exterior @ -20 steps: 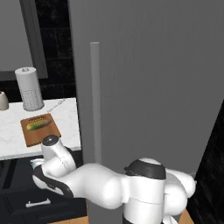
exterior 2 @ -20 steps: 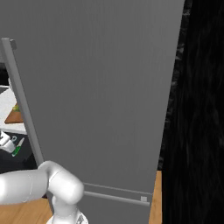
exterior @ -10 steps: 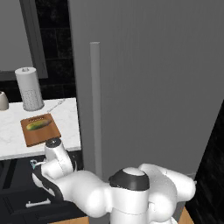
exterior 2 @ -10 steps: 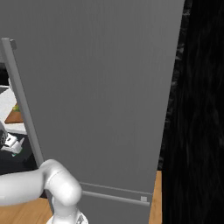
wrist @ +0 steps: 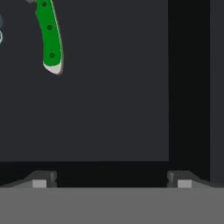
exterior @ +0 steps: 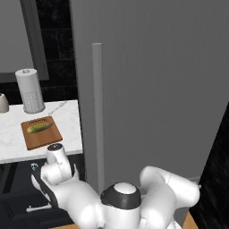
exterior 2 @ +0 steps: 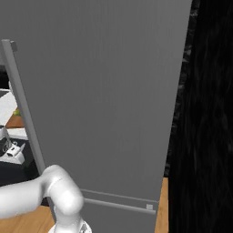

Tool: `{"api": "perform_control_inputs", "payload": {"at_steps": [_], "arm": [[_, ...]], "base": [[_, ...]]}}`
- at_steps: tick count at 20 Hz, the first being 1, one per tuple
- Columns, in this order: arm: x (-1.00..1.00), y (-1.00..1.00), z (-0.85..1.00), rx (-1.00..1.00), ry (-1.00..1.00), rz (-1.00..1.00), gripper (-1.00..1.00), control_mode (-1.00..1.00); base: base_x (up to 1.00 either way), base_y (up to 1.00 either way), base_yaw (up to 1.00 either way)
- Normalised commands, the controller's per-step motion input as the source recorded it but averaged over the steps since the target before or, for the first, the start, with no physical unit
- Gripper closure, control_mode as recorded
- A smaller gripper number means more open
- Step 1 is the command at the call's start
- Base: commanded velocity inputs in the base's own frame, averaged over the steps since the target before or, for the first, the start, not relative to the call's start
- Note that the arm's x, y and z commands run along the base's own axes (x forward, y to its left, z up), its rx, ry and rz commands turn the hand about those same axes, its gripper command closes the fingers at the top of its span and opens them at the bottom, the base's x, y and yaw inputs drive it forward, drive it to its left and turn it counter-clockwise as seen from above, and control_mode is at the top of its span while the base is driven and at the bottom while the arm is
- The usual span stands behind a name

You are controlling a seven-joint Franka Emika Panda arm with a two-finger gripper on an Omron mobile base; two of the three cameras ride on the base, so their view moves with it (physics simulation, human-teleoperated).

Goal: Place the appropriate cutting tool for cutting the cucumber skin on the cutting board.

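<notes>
Lower and further left now, the white arm reaches beneath the marble counter's edge; on it, the reddish-brown wooden cutting board (exterior: 41, 133) carries the yellow-green cucumber (exterior: 37, 129). Hand view: the gripper (wrist: 111, 183) hangs spread and empty near the green-handled knife (wrist: 50, 35); the light-blue peeler (wrist: 1, 30) barely peeks at the frame's left edge. It's probably light and rigid, best pinched across its handle.

Counter (exterior: 67, 118) bears cutting board (exterior: 41, 133)
</notes>
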Motion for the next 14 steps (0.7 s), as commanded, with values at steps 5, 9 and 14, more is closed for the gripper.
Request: {"api": "perform_control_inputs", "payload": {"at_steps": [5, 9, 14], "arm": [[-0.44, 0.10, -0.04, -0.05, 0.25, 0.05, -1.00, -1.00], [-0.65, 0.04, -0.09, -0.02, 0.20, 0.05, -1.00, -1.00], [-0.83, 0.00, -0.08, 0.00, 0.15, 0.03, -1.00, -1.00]], "base": [[0.00, 0.00, 0.00], [0.00, 0.00, 0.00], [0.00, 0.00, 0.00]]}}
